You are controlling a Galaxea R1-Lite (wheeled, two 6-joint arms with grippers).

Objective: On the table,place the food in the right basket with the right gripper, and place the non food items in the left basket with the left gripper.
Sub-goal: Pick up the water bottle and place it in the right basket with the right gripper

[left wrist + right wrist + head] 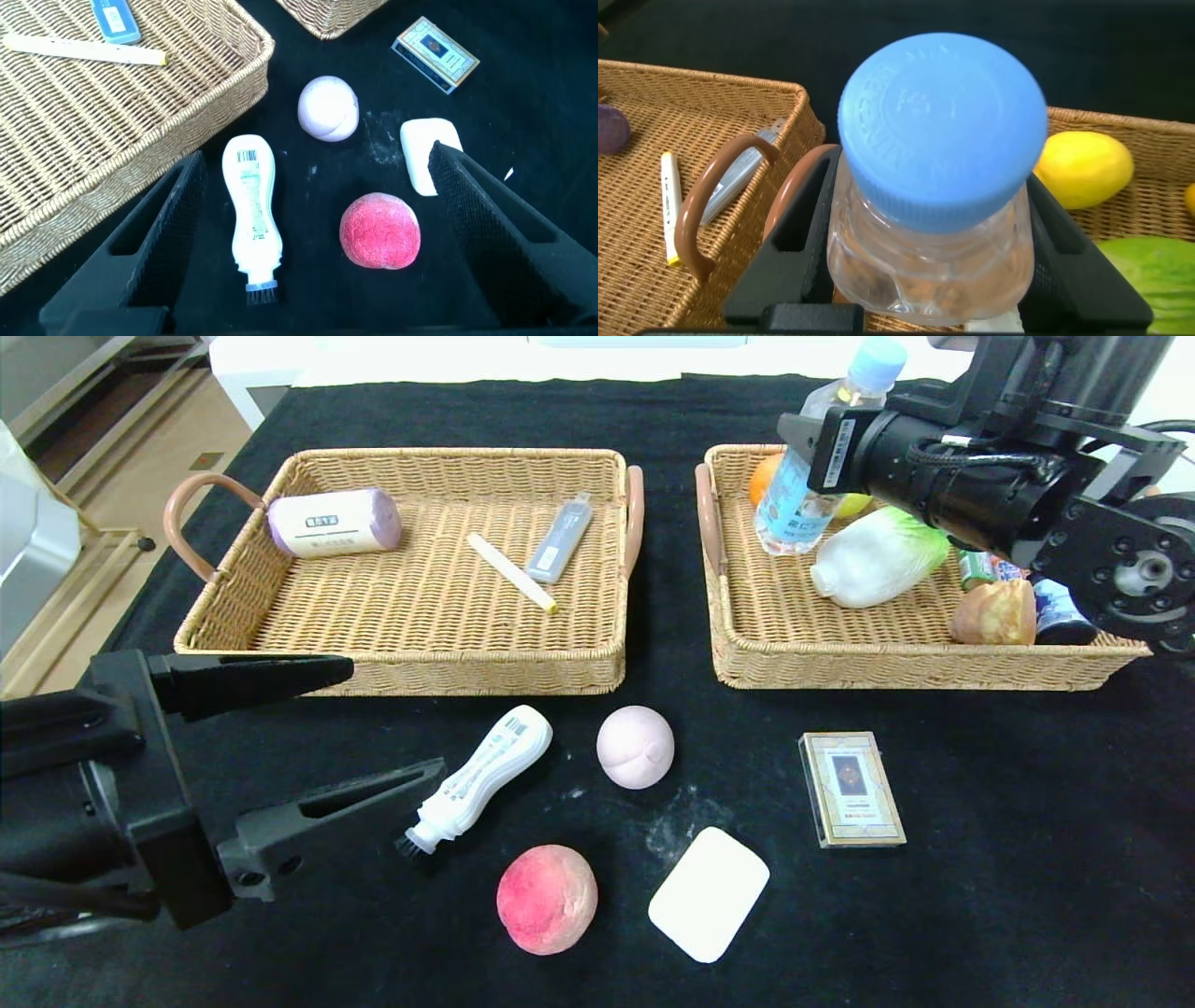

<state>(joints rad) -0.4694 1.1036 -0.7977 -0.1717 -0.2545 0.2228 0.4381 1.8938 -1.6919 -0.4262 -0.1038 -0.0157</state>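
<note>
Right pincer (794, 453) gripping water bottle (812, 467) inside right basket (896, 663), cabbage (878, 558) beside

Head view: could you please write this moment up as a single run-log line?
right claw: shut on water bottle, over right basket | left claw: open, above brush bottle | peach, bun: on table

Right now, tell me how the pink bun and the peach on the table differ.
The pink bun is pale, smooth and smaller; the peach is red-pink, fuzzy-looking and larger. The bun lies nearer the baskets, the peach nearer the robot. Both are round, rest on the black table, untouched, outside either basket.
</note>
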